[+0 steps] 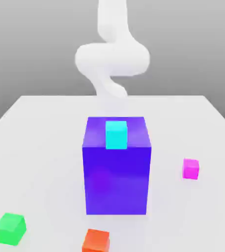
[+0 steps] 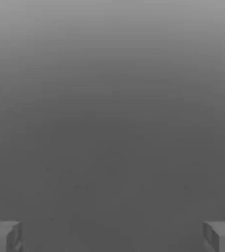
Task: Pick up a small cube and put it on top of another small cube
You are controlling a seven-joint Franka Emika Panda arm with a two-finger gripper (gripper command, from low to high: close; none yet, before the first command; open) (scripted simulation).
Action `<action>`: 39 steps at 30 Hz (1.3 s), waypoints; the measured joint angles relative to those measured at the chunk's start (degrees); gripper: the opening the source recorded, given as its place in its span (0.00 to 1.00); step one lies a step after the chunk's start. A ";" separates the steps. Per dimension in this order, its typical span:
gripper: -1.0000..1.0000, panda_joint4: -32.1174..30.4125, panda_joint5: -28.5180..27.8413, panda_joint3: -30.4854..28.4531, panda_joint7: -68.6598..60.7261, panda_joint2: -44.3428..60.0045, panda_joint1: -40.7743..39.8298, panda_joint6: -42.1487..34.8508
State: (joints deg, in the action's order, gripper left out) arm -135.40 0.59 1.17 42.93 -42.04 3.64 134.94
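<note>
Gripper wide open, empty, task not begun: pink cube nr tabletop edge, green cube at corner, well apart.

We log the small cube: plain magenta, resting flat on the white table, free of any grip, toward the exterior view's right edge, about mid-depth | we log another small cube: plain bright green, similar size, flat, turned slightly, by the near corner at the exterior view's left | well apart.
</note>
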 joint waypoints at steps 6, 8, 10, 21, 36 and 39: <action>0.50 -9.97 1.77 3.67 -8.52 11.12 10.22 9.00; 0.50 -13.27 2.37 5.10 -11.36 14.82 13.51 11.98; 0.50 -16.61 2.93 6.60 -14.25 18.62 16.85 15.00; 0.50 -31.81 -4.66 13.59 -21.19 44.20 31.92 34.65; 0.00 -30.17 -13.60 2.18 -14.77 53.50 41.47 41.99; 0.00 -31.43 -6.75 6.04 -19.79 47.55 39.41 37.32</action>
State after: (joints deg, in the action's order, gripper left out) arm -166.83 -6.16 7.21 23.14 5.50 43.04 172.26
